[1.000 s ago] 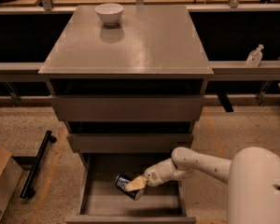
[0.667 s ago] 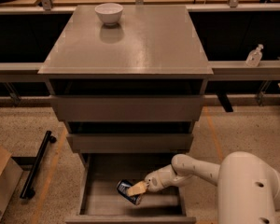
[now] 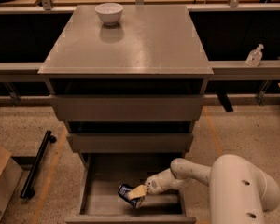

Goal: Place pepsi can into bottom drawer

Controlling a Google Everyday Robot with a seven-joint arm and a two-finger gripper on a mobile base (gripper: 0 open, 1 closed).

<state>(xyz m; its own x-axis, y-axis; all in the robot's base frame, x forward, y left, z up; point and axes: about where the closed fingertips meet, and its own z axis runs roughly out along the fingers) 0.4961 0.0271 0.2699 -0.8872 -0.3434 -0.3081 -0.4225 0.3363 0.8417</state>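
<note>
1. The bottom drawer [image 3: 102,185] is pulled out, and the arm reaches down into it from the right.
2. The end effector [image 3: 139,193] is low inside that drawer, clenched on the pepsi can [image 3: 127,193] — the can is tilted, near the front middle.
3. Can't tell if the can touches the drawer floor.
4. The white bowl [image 3: 108,12] sits back-left on the tabletop [image 3: 144,45].

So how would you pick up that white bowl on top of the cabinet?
By its rim, from straight above: the white bowl stands upright with its mouth open to the top, and its round sides offer no flat grip. One finger inside, one outside. Right now the end effector is down in the bottom drawer, closed on the pepsi can.
</note>
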